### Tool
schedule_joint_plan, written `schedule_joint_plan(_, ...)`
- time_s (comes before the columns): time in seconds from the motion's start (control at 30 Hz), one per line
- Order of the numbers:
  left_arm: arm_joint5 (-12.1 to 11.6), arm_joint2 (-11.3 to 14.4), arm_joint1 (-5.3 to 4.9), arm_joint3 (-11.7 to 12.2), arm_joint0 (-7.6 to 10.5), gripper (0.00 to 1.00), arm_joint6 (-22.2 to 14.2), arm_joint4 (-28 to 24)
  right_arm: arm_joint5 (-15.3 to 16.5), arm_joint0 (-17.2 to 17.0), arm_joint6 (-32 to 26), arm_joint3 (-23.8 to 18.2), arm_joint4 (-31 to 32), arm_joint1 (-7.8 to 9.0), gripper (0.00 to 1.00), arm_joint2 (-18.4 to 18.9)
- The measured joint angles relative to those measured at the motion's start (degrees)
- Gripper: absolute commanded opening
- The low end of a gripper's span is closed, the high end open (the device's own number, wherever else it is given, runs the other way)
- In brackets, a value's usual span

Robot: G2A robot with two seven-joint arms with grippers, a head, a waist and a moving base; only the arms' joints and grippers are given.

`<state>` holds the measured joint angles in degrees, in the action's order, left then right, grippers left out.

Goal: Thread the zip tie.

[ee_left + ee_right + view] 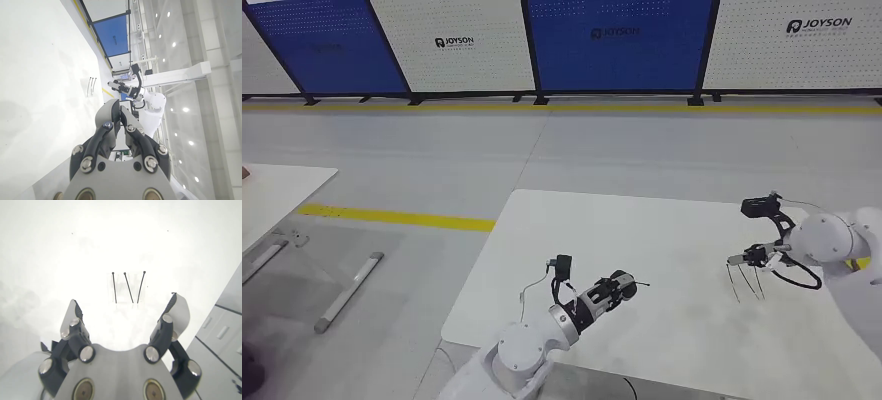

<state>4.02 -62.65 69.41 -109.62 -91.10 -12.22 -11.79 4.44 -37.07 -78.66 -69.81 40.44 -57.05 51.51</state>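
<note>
While the right gripper (124,298) hangs low over the table (642,230) with its fingers spread wide and nothing between them, three black zip ties (128,288) lie flat on the white top just ahead of it. They sit side by side, heads pointing away from the gripper and tails toward it. One outer tie runs straight, and the other two lean toward each other so that their tails nearly meet. None touches a finger. A faint pale rectangle shows under them; what it is I cannot tell. From above, the ties lie near the table's right side, just beside the right gripper's tips.

The left gripper (120,105) is well apart from them, left of the table's middle and near its front edge, turned sideways so that it points toward the right arm. Its fingers are drawn together, the ribbed pads (116,116) all but touching, and its own wrist view shows nothing between them. From above, a thin dark sliver sticks out past its tip — too small to tell what it is.

Beyond the table lies grey floor (442,150) with a yellow stripe (397,216), and blue and white panels (617,45) stand along the far side.
</note>
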Motion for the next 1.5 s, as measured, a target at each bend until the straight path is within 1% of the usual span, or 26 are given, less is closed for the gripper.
schedule_joint_plan(0.07,0.0,0.0,0.0,0.0,0.0,0.0,0.0,0.0,3.3,1.0,0.2,2.0,-0.3,-0.57,1.0,-1.5)
schedule_joint_plan(0.1,0.0,0.0,0.0,0.0,0.0,0.0,0.0,0.0,4.7,1.8,0.6,3.7,-0.6,-1.03,1.0,-2.5)
schedule_joint_plan(0.17,0.0,0.0,0.0,0.0,0.0,0.0,0.0,0.0,5.9,3.1,1.3,6.1,-0.9,-1.74,1.0,-3.8)
schedule_joint_plan(0.23,0.0,0.0,0.0,0.0,0.0,0.0,0.0,0.0,6.3,3.4,1.5,6.9,-1.0,-1.95,1.0,-4.3)
schedule_joint_plan(0.47,0.0,0.0,0.0,0.0,0.0,0.0,0.0,0.0,6.4,3.1,1.7,6.7,-1.2,-1.91,1.0,-4.2)
schedule_joint_plan(0.57,0.0,0.0,0.0,0.0,0.0,0.0,0.0,0.0,8.1,2.5,2.6,8.3,-2.5,-1.88,1.0,-3.8)
schedule_joint_plan(0.67,0.0,0.0,0.0,0.0,0.0,0.0,0.0,0.0,10.6,3.1,1.8,10.5,-5.0,-2.18,1.0,-3.9)
schedule_joint_plan(0.7,0.0,0.0,0.0,0.0,0.0,0.0,0.0,0.0,10.8,3.4,1.7,11.4,-4.9,-2.37,0.76,-4.3)
schedule_joint_plan(0.8,0.0,0.0,0.0,0.0,0.0,0.0,0.0,0.0,10.4,4.2,1.8,13.0,-4.6,-2.93,0.46,-5.2)
schedule_joint_plan(0.93,0.0,0.0,0.0,0.0,0.0,0.0,0.0,0.0,9.6,5.1,2.2,14.7,-4.2,-3.49,0.41,-6.0)
schedule_joint_plan(1.03,0.0,0.0,0.0,0.0,0.0,0.0,0.0,0.0,9.2,5.6,2.4,15.6,-4.0,-3.81,0.33,-6.4)
schedule_joint_plan(1.17,0.0,0.0,0.0,0.0,0.0,0.0,0.0,0.0,9.3,6.0,2.4,16.7,-4.0,-4.09,0.3,-6.7)
schedule_joint_plan(1.23,0.0,0.0,0.0,0.0,0.0,0.0,0.0,0.0,9.4,6.1,2.2,17.3,-4.0,-4.24,0.27,-6.9)
schedule_joint_plan(1.37,0.0,0.0,0.0,0.0,0.0,0.0,0.0,0.0,9.4,6.4,2.0,18.8,-4.2,-4.67,0.28,-7.5)
schedule_joint_plan(1.5,0.0,0.0,0.0,0.0,0.0,0.0,0.0,0.0,9.6,6.9,1.9,20.8,-4.4,-5.39,0.26,-8.5)
